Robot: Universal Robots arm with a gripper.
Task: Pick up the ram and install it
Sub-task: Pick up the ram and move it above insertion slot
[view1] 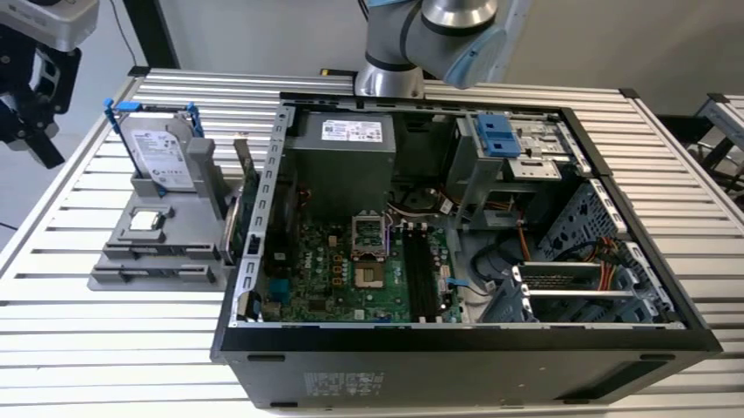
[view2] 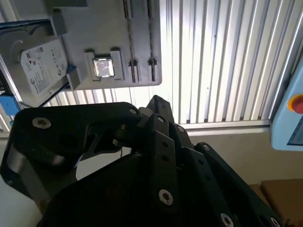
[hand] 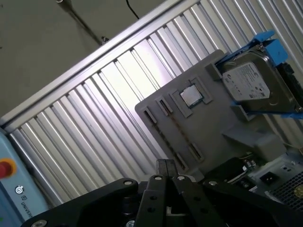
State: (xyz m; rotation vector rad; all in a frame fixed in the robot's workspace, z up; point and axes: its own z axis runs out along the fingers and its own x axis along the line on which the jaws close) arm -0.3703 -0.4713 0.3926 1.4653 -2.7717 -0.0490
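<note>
**Gripper state.** My gripper [hand: 165, 165] has its fingers [hand: 160, 176] pressed together tip to tip, with nothing clamped between them. In the exterior view my gripper [view1: 49, 155] hangs at that view's left, well apart from the grey fixture [view1: 204, 170].

**View comparison.** The exterior view supplies the layout. The open computer case [view1: 465, 348] lies on the slatted table [view1: 104, 348], and the fixture sits just beside it on that view's left. Both wrist views look down on the fixture [view2: 94, 28]. They resolve the hard drive [view2: 40, 61] in its blue frame and the square processor chip [hand: 191, 96] in its recess.

**Ram.** The ram [view1: 243, 170] stands on its long edge in the slotted holders at the fixture's end farthest from the hard drive. It reads as a long, narrow, dark strip. Its chips and labels cannot be made out. In the first wrist view it appears as a dark edge [hand: 289, 75] on the far side of the processor chip from the blue frame.
</note>
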